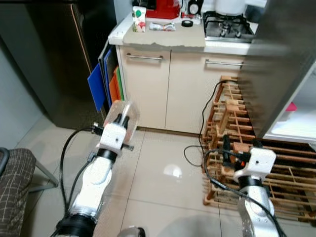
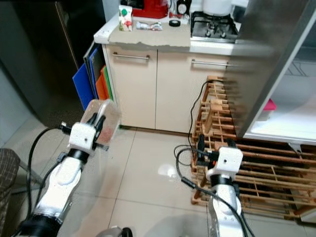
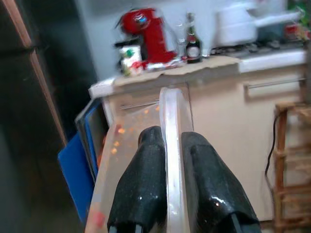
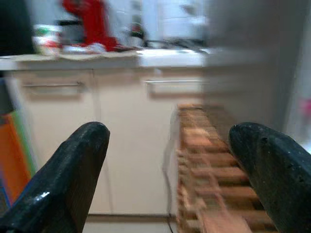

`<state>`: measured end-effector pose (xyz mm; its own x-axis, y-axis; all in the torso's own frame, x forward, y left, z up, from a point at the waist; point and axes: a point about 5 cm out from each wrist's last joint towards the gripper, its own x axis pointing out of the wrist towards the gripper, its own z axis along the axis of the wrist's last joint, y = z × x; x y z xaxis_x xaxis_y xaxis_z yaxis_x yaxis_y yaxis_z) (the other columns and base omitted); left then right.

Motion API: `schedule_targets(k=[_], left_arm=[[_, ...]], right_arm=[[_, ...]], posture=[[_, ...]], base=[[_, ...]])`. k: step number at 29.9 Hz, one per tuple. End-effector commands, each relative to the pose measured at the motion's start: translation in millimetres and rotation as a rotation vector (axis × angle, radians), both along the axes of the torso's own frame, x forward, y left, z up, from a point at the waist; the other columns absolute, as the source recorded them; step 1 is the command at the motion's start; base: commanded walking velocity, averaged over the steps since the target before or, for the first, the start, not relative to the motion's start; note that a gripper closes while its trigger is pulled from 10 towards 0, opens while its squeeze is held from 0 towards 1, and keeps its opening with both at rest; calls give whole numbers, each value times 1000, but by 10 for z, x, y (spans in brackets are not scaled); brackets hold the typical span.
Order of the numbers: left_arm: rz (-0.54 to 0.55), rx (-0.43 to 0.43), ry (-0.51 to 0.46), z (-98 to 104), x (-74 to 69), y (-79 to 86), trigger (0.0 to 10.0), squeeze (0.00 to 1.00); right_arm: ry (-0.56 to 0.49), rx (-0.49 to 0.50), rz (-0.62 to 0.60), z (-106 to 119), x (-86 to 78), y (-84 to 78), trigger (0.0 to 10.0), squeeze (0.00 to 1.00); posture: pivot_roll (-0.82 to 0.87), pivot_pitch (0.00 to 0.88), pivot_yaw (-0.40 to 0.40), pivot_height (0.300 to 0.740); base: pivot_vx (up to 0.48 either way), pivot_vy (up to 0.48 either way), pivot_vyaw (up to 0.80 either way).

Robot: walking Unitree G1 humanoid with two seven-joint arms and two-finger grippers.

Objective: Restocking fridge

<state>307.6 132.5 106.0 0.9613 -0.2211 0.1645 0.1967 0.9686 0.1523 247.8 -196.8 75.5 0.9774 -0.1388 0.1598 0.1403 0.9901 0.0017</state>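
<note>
Clear plastic container (image 1: 120, 120) with orange specks, clamped in left end effector (image 3: 170, 160).

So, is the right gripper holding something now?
No, the right gripper is open, with nothing between its fingers.

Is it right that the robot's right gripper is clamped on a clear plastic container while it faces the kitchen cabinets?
Not quite: the left gripper is the one clamped on the clear plastic container, as the left wrist view shows, its fingers pinching the rim. The right gripper is open and holds nothing. The robot does face the kitchen cabinets.
</note>
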Motion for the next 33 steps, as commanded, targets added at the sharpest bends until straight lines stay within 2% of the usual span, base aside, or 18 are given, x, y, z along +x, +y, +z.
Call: schedule_targets(k=[1,10,13,16,22,23,24,28,33], left_arm=[[-14,-74,122,-140,-10,31,10000,0],[-94,-93,96,-89,-38,-68,10000,0],[-101,-46,155,-204,-122,30,10000,0],[-113,-40,170,-235,-181,43,10000,0],[-165,-37,149,-183,-198,-47,10000,0],[-220,-70,130,-118,-212,-112,10000,0],[-220,-70,130,-118,-212,-112,10000,0],[-234,-69,117,-74,-205,-125,10000,0],[-229,-76,117,-61,-229,-57,10000,0]], right_arm=[[-23,1,10,67,21,37,10000,0],[-42,-3,16,116,26,41,10000,0],[-24,-2,42,106,-75,40,10000,0],[-7,0,46,81,-124,28,10000,0],[13,3,48,42,-143,24,10000,0],[20,7,54,49,-144,44,10000,0],[20,7,54,49,-144,44,10000,0],[26,15,48,40,-148,35,10000,0],[64,17,60,-32,-259,2,10000,0]], posture=[[-41,34,45,740],[-49,25,47,740],[-51,31,42,740],[-51,34,39,740],[-51,35,42,740],[-55,33,45,740],[-55,33,45,740],[-60,32,48,740],[-58,36,49,740]], base=[[0,0,0],[0,0,0],[0,0,0],[0,0,0],[0,0,0],[0,0,0],[0,0,0],[0,-476,0],[0,-480,0]])
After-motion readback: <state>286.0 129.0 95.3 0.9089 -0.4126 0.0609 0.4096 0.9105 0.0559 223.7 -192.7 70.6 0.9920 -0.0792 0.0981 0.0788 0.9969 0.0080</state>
